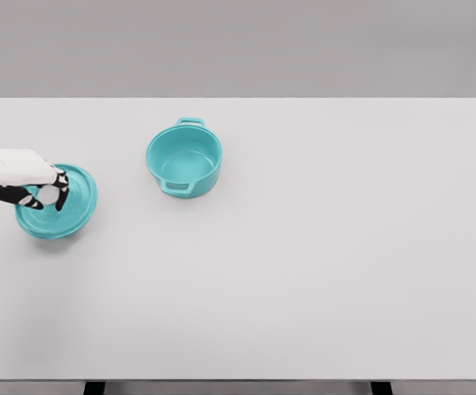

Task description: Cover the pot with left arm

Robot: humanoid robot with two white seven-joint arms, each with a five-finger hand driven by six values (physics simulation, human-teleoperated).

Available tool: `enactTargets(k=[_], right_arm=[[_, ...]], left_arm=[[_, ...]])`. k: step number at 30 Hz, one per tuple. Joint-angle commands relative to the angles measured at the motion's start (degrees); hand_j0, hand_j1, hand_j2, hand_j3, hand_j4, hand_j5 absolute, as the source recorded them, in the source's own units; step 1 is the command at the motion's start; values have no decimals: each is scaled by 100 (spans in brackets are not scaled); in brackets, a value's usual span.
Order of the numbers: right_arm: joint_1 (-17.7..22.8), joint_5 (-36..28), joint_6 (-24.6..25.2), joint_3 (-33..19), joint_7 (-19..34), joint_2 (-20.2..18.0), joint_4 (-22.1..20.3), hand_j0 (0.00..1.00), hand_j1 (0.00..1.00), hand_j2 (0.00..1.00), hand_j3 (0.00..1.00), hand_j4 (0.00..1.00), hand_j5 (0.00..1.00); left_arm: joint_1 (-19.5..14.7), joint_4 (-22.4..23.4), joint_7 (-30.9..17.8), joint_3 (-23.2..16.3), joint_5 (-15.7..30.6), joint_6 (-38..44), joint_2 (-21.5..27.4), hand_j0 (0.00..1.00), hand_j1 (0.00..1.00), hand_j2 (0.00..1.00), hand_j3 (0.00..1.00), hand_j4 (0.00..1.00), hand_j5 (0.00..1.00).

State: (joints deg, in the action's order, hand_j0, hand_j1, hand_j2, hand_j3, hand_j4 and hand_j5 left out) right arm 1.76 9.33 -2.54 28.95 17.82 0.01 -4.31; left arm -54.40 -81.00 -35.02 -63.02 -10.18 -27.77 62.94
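Note:
A teal pot (184, 158) with two small handles stands open and upright on the white table (320, 247), left of the middle. Further left is its round teal lid (75, 207), a pot's width away from the pot. My left hand (47, 193) comes in from the left edge and sits over the lid's middle. Its dark-tipped fingers (60, 179) curl down around the lid's centre, with the pale knob showing between them. A faint shadow shows under the lid's near rim, and the lid looks slightly tilted. The right arm does not show.
The table's left edge lies close to the lid. Table legs show at the bottom edge. Nothing else stands on the table.

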Motion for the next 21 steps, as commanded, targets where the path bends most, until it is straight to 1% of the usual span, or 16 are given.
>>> enactTargets(k=[1,4,9,10,12,14,16,21], right_arm=[[0,-1,-1,5,2,-1,1,100,100,100,100,100,100],[0,-1,-1,-3,2,-1,1,100,100,100,100,100,100],[0,-1,-1,-3,2,-1,1,100,100,100,100,100,100],[0,-1,-1,5,2,-1,1,100,100,100,100,100,100],[0,-1,-1,5,2,-1,1,100,100,100,100,100,100],[0,-1,-1,5,2,-1,1,100,100,100,100,100,100],[0,-1,-1,5,2,-1,1,100,100,100,100,100,100],[0,-1,-1,5,2,-1,1,100,100,100,100,100,100]], left_arm=[[0,-21,2,9,16,17,-45,40,40,40,40,40,40],[-141,-12,2,18,25,52,-142,40,40,40,40,40,40],[-246,-4,2,35,43,79,-274,40,40,40,40,40,40],[-334,-4,2,35,43,87,-353,40,40,40,40,40,40],[-369,-4,2,44,43,87,-388,40,40,40,40,40,40],[-404,67,2,44,34,96,-564,40,40,40,40,40,40],[-413,76,2,44,34,114,-616,40,40,40,40,40,40],[-545,84,2,44,25,386,-915,40,40,40,40,40,40]])
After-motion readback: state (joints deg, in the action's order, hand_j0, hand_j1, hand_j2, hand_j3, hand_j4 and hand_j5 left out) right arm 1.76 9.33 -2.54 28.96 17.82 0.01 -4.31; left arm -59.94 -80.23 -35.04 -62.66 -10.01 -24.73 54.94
